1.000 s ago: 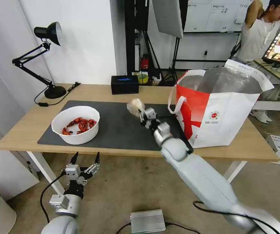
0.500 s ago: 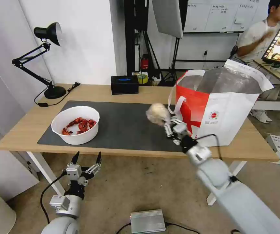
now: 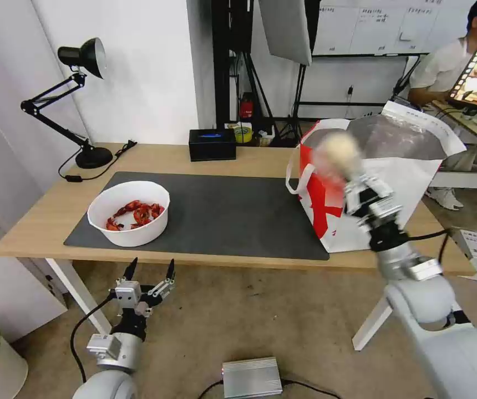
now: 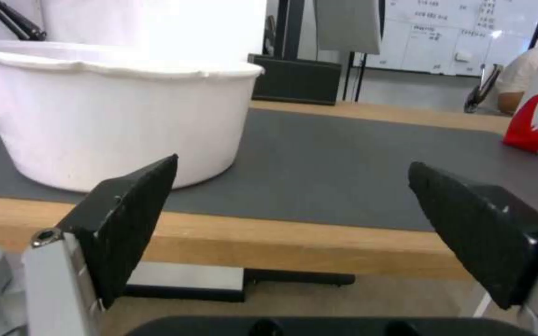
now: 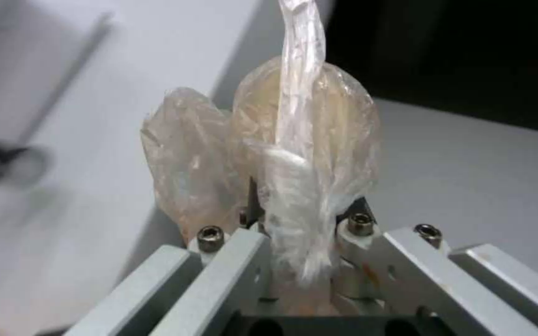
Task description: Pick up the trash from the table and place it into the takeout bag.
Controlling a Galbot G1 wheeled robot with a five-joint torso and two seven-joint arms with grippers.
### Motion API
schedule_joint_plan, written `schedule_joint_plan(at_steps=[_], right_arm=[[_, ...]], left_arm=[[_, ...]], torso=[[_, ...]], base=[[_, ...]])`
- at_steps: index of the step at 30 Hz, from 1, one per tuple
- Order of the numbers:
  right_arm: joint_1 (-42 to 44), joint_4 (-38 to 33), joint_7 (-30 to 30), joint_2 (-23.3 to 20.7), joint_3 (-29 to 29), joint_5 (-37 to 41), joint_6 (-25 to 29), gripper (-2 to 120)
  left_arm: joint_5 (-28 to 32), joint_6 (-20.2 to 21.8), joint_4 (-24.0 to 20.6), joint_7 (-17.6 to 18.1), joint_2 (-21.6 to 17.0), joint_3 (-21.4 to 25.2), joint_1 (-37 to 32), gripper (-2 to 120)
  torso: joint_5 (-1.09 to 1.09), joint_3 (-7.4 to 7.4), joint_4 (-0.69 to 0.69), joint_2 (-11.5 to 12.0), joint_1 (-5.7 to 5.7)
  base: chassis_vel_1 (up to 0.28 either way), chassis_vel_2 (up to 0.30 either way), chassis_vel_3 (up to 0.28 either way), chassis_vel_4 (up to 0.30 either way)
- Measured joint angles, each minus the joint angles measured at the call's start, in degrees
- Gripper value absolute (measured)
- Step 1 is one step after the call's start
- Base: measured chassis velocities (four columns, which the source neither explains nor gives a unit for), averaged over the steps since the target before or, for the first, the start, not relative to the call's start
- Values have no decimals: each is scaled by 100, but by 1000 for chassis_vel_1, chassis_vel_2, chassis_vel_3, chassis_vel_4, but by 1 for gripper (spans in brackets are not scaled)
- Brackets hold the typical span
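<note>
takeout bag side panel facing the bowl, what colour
Red and white, with a jagged red shape low on the takeout bag; the head view shows it best.

Bright, even light; slight motion blur

The right arm rises from the lower right corner of the head view, its grey forearm slanting up and left to a wrist in the right-centre of the frame. The right gripper (image 3: 351,173) points upward, jaws closed on a small clear bag (image 5: 294,154) with a white lump. The left arm sits in the lower left of the frame, its left gripper (image 3: 150,271) upright with jaws spread wide apart, holding nothing.
</note>
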State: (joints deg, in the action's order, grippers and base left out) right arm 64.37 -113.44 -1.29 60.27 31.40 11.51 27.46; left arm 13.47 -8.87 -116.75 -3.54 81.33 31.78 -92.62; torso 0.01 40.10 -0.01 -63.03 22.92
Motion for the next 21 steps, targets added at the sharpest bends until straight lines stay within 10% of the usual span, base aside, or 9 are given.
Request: schedule_joint_plan(at_steps=[21], right_arm=[[-1503, -248, -2330, -1934, 64, 4735, -4021, 4]], left_arm=[[19, -23, -33, 6, -13, -23, -84, 100]], torso=[[0, 0, 0, 0, 1]], base=[[0, 0, 0, 0]])
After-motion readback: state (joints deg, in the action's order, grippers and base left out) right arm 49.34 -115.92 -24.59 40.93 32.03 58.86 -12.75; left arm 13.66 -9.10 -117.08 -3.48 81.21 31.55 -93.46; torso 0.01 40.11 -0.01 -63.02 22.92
